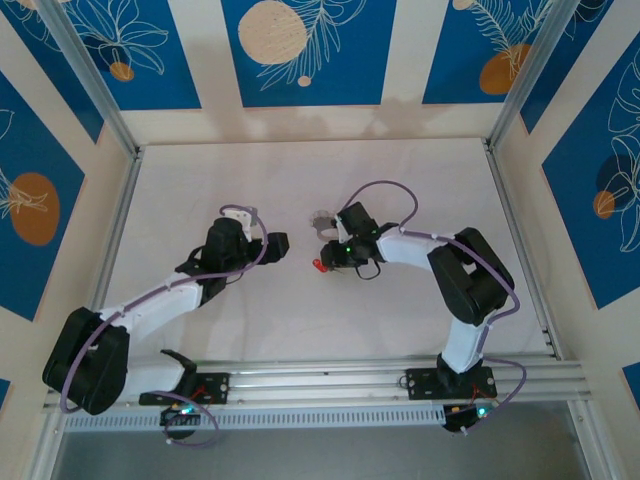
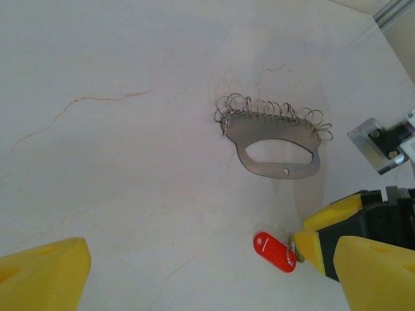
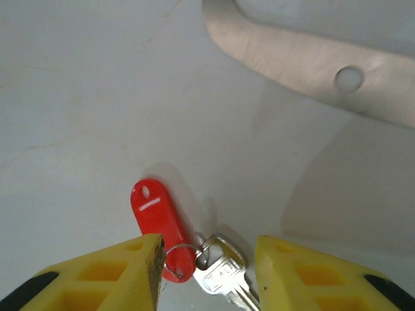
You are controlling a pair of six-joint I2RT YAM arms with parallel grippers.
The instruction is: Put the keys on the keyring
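Red-tagged key (image 3: 183, 249) lay at lower centre between parted, unclenched fingers of the right gripper (image 3: 207, 259); an off-centre squeeze could skid it from the keyring (image 3: 311, 65). Left gripper (image 2: 214, 275) gaped, empty.

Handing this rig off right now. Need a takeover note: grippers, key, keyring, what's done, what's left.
Left gripper: open, empty, above the table, facing the keyring.
Right gripper: open, low, straddling the key, not clamped on it.
Keyring: flat on the table just beyond the key, not touching it.
Done: right gripper lined up on the key.
Left: grasp the key, steady the keyring, thread the key on.
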